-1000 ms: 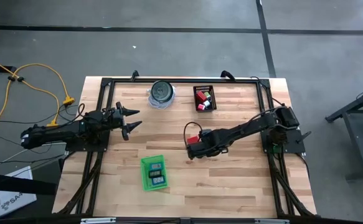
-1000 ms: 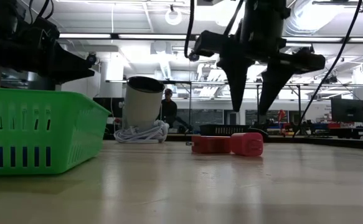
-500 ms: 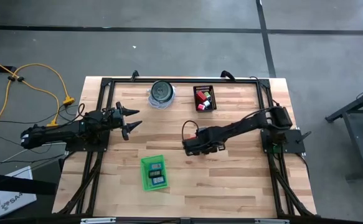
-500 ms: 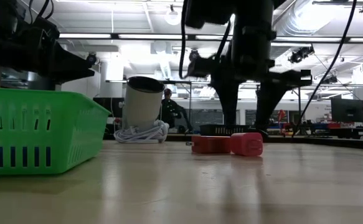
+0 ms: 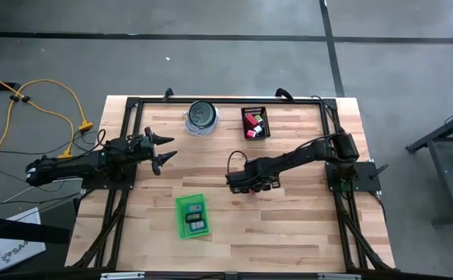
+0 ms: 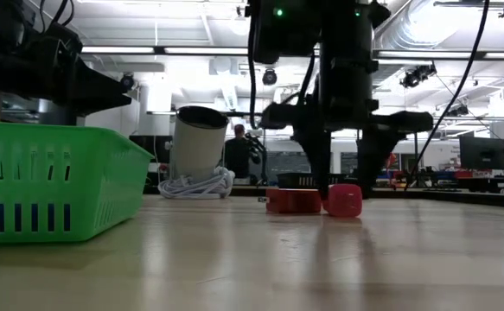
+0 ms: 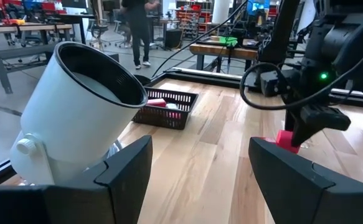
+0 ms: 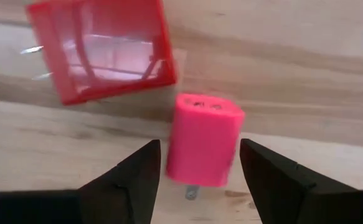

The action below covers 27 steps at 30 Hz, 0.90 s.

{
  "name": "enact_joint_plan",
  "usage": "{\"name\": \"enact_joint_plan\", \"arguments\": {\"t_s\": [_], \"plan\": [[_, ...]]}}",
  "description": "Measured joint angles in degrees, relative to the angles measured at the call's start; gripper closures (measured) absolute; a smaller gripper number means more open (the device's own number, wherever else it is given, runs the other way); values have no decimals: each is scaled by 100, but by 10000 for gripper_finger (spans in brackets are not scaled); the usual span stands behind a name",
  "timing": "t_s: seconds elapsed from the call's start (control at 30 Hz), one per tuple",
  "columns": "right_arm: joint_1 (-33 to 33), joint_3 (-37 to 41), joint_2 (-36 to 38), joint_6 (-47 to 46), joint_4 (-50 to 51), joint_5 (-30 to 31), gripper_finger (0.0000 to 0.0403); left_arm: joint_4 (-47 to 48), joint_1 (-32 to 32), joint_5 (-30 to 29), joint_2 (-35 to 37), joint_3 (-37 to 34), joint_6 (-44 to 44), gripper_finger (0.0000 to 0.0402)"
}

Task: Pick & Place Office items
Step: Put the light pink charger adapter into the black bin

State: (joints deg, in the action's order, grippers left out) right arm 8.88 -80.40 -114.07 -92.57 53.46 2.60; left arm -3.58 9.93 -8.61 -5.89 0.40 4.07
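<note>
on wooden table (image 8: 330,50), rounded pink block (image 8: 205,140)

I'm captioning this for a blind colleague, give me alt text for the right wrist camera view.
The right gripper is open, its two dark fingers straddling a pink block lying on the wooden table. A clear red box lies just beyond the block.

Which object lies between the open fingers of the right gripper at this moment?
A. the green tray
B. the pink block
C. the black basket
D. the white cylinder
B: in the right wrist view the right gripper has one dark finger on each side of the pink block, which lies on the wooden table beside the red box; the fingers stand open and apart from it.
</note>
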Motion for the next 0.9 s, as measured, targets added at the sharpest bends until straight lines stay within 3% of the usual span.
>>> {"name": "enact_joint_plan", "arguments": {"t_s": [0.57,0.9], "plan": [[0,-9,-95,-64,-136,-105,251,-16,0,-3,0,0,-1,143],[0,-9,-95,-64,-138,-132,248,-19,0,-3,0,0,-1,143]]}}
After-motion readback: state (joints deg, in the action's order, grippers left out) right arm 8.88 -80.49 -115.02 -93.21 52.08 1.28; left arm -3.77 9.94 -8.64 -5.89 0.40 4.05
